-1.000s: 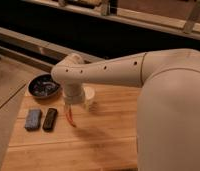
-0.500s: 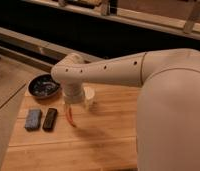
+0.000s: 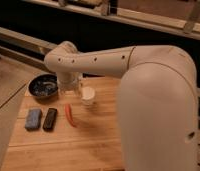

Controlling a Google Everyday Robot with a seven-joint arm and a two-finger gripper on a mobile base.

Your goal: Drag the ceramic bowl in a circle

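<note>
The ceramic bowl (image 3: 43, 86) is dark and round with a speckled bluish inside. It sits at the back left of the wooden table (image 3: 93, 145). My gripper (image 3: 70, 87) hangs down from the white arm just right of the bowl's rim, between the bowl and a small white cup (image 3: 88, 96). I cannot tell if it touches the bowl.
An orange-red stick-like object (image 3: 69, 115) lies in front of the gripper. A blue sponge (image 3: 33, 119) and a black bar-shaped object (image 3: 50, 119) lie side by side at the front left. My large white arm body (image 3: 158, 100) covers the table's right side. A dark rail runs behind.
The end of the arm has shifted slightly left and up, toward the bowl. The bowl, cup and other objects have not moved.
</note>
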